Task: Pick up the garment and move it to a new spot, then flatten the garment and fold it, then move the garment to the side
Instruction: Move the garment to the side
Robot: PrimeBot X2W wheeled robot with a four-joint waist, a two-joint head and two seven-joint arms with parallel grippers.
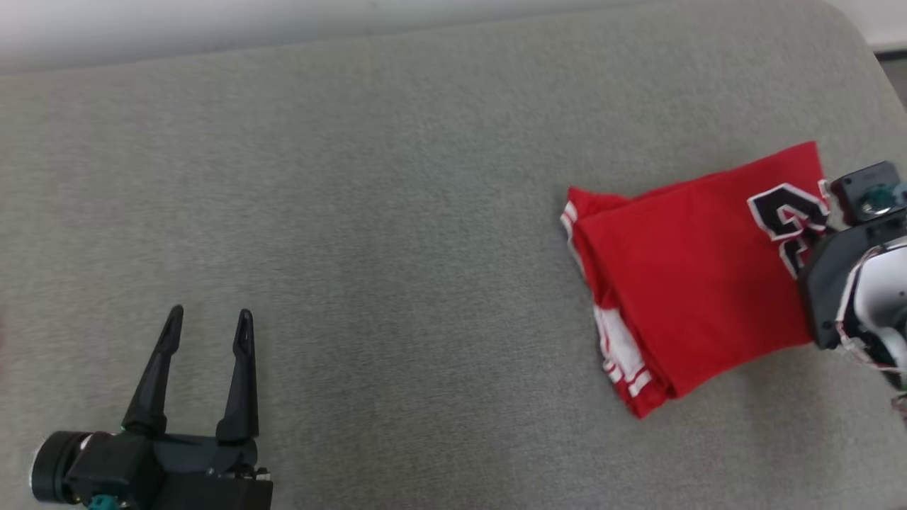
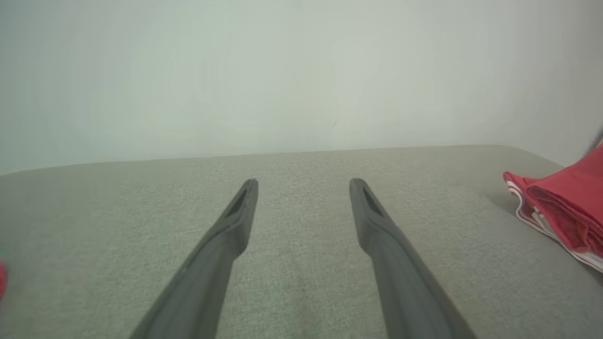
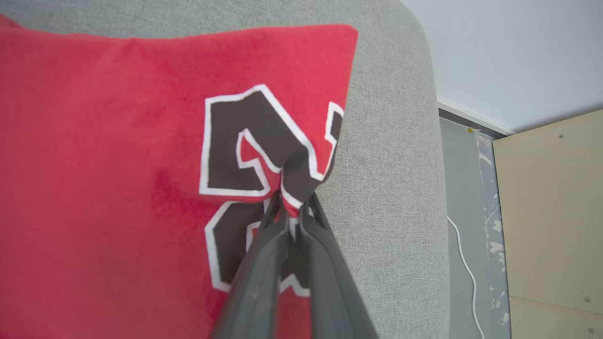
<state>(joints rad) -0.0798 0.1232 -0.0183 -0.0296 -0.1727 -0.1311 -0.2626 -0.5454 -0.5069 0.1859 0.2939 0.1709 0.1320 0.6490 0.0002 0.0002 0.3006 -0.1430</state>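
Note:
The garment (image 1: 687, 283) is a red jersey with black, white-edged numerals, folded into a compact rectangle on the right part of the grey surface (image 1: 397, 212). In the right wrist view my right gripper (image 3: 293, 207) is shut on the garment (image 3: 103, 155), pinching a fold of cloth at its numeral edge. The head view gives just that arm's dark wrist (image 1: 843, 262) over the garment's right end. Far off at the lower left, my left gripper (image 1: 210, 319) stands open with nothing between its fingers. From the left wrist view, the garment (image 2: 565, 212) lies at the right edge.
The grey surface ends in a rounded corner (image 3: 414, 56) just past the garment. Beyond it stand a pale wall (image 3: 509, 52), a light wooden panel (image 3: 551, 207) and a white cable (image 3: 464, 263) on the floor.

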